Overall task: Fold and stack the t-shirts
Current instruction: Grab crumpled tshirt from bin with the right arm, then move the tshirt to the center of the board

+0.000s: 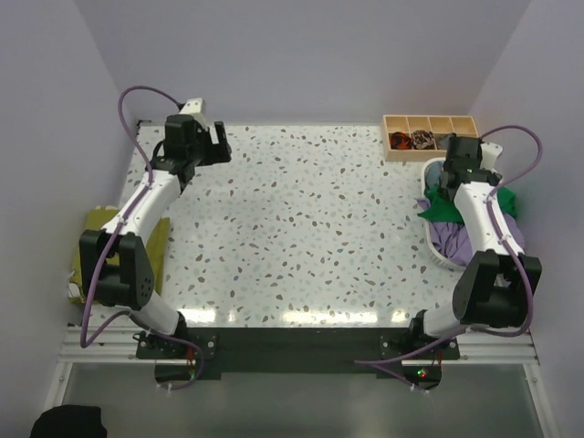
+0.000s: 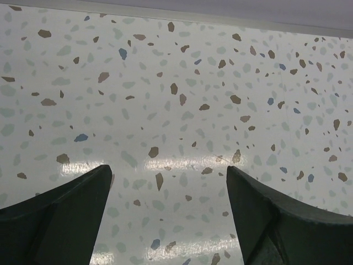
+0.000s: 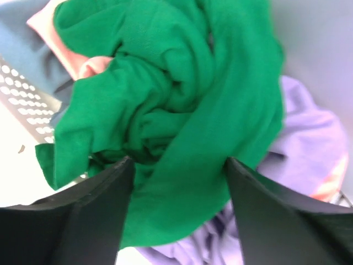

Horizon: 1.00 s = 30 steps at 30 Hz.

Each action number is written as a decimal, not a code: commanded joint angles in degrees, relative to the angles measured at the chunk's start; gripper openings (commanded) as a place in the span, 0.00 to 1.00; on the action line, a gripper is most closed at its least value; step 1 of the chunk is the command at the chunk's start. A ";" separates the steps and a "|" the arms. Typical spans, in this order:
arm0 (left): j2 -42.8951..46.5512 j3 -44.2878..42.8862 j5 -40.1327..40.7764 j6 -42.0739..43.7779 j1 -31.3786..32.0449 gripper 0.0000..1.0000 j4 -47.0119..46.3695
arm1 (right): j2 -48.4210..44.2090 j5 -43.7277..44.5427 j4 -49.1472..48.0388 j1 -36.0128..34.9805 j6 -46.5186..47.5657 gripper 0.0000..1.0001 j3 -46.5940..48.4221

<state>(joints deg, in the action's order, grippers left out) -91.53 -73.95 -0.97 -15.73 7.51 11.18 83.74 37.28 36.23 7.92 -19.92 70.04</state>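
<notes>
Right wrist | right hand spread wide | over green t-shirt

Two robot arms are seen, the left arm and the right arm. Each is built of smooth white tubular links joined by bulky black joint housings. A thin lavender cable is looped alongside the left arm from wrist to base, and a second lavender cable is carried by the right arm. Each arm is bolted to a flat black base plate. The left fingers and the right fingers are shown as matt, near-black wedges with tapered tips.
</notes>
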 commanded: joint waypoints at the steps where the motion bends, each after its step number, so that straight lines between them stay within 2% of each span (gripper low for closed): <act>1: -0.14 0.47 -1.93 -0.27 -0.30 0.88 -3.18 | 0.98 -2.91 -4.14 0.43 -1.61 0.61 0.45; 4: -0.84 0.48 -2.10 -0.36 -0.30 0.86 -3.18 | 0.98 -5.54 -5.55 1.13 -1.61 0.37 -0.08; 5: -1.02 0.39 -2.10 -0.36 -0.21 0.84 -3.18 | 0.98 -5.98 -5.64 1.39 -1.70 0.15 -0.08; 7: -1.29 0.39 -2.37 -0.53 -0.30 0.80 -3.27 | -0.42 -8.00 -6.52 1.31 -1.52 0.00 -0.78; 12: -1.90 0.04 -2.54 -0.88 -0.21 0.71 -3.44 | -7.70 -19.23 -13.01 1.22 1.72 0.00 -3.42; 15: -2.16 -0.05 -3.07 -1.06 -0.30 0.66 -3.53 | -13.24 -31.71 -14.78 1.13 3.48 0.00 -1.76; 17: -2.16 -0.14 -3.16 -1.15 -0.21 0.62 -3.62 | -15.36 -40.67 -14.61 1.04 3.66 0.00 2.00; 22: -2.08 -0.23 -4.03 -2.11 -0.30 0.53 -3.97 | -13.61 -60.80 -10.39 -1.24 6.03 0.00 13.00; 25: -1.90 -0.05 -4.56 -2.55 -0.21 0.48 -3.97 | -12.64 -68.89 -10.91 -6.76 6.21 0.00 17.57; 30: -0.58 0.39 -3.51 -2.99 -0.21 0.36 -4.15 | -6.76 -81.81 -13.02 -23.02 5.42 0.00 26.80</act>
<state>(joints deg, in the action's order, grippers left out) -93.78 -73.49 -4.32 -17.61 7.51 9.87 73.36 -26.61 27.09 -5.67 -14.59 90.17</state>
